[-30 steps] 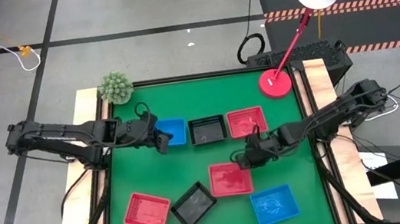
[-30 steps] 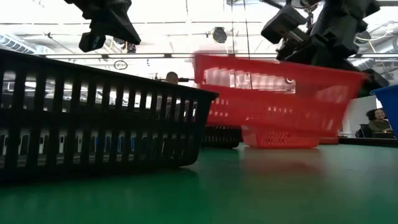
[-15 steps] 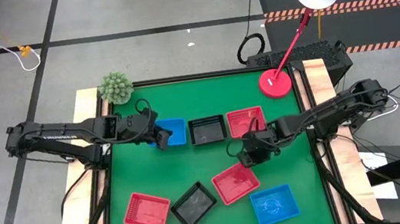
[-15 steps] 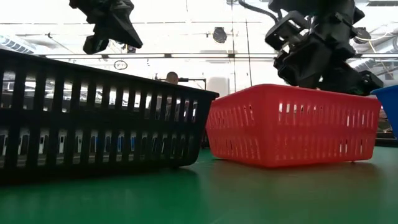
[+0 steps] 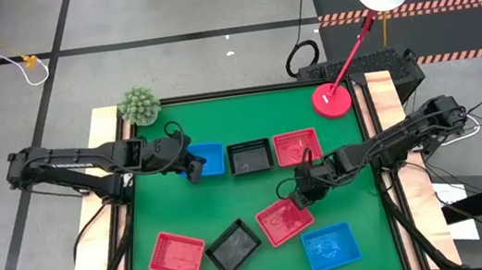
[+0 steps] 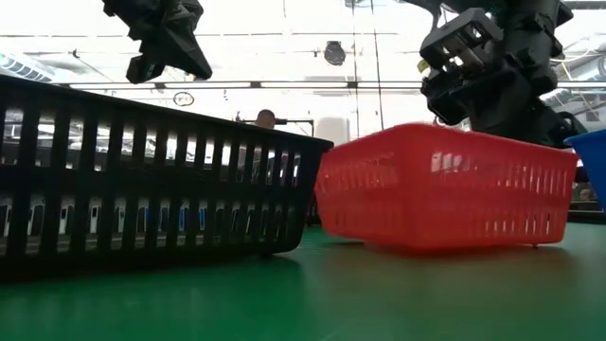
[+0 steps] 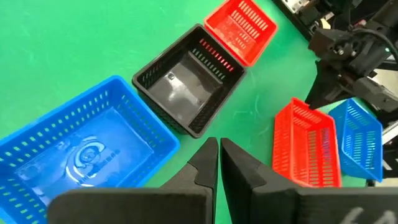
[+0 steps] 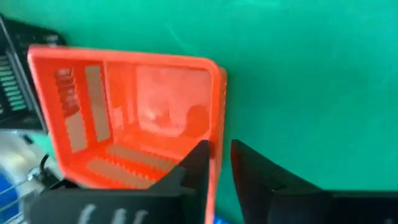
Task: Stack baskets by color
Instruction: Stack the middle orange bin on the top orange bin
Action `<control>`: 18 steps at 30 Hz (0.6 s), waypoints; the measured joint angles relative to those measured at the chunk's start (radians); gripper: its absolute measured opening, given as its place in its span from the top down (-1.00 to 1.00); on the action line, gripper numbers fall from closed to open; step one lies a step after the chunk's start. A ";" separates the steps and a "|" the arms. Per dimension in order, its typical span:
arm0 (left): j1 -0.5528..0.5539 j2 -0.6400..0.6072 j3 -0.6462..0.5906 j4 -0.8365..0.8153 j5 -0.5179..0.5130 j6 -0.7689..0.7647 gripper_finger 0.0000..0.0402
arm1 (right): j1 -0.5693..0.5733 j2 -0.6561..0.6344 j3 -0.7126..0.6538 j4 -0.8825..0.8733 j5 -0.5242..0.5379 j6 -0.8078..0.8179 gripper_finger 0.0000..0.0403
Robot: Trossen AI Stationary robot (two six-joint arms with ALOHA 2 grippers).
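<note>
Near the table's middle lies a red basket [image 5: 280,221], turned askew, and my right gripper [image 5: 299,198] is closing on its far right end. Another red basket [image 5: 177,254], a black one [image 5: 233,247] and a blue one [image 5: 330,246] sit along the near side. A blue basket [image 5: 209,158], a black one [image 5: 249,156] and a red one [image 5: 297,145] stand in a far row. Held in the air by that blue basket's left end, my left gripper [image 5: 193,169] is shut on nothing. My right gripper has the red basket's end wall [image 8: 218,144] between its two fingers, one finger [image 8: 194,163] inside the basket and one outside. The fingers slant down at it from the table's right side. The basket's bottom [image 6: 445,244] rests on the green table.
A red lamp stands with its round base [image 5: 332,100] at the far right corner, and a small green plant [image 5: 137,105] at the far left corner. Bare green table [image 5: 176,209] lies between the two rows. Wooden side rails [image 5: 103,134] run along both sides.
The red basket, lifted and moving a second ago, has come down on the table and turned askew beside the black one. My right gripper stays over its far right end.
</note>
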 joint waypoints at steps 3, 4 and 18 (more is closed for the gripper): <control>0.013 0.000 0.000 -0.005 0.001 0.020 0.91 | 0.000 0.000 0.000 0.001 0.026 -0.004 0.83; 0.018 0.000 0.000 -0.005 0.002 0.024 0.91 | 0.000 0.000 0.000 0.001 0.027 -0.002 0.84; 0.054 0.000 0.000 -0.004 0.032 0.037 0.91 | 0.000 0.001 -0.034 0.016 0.021 -0.041 0.41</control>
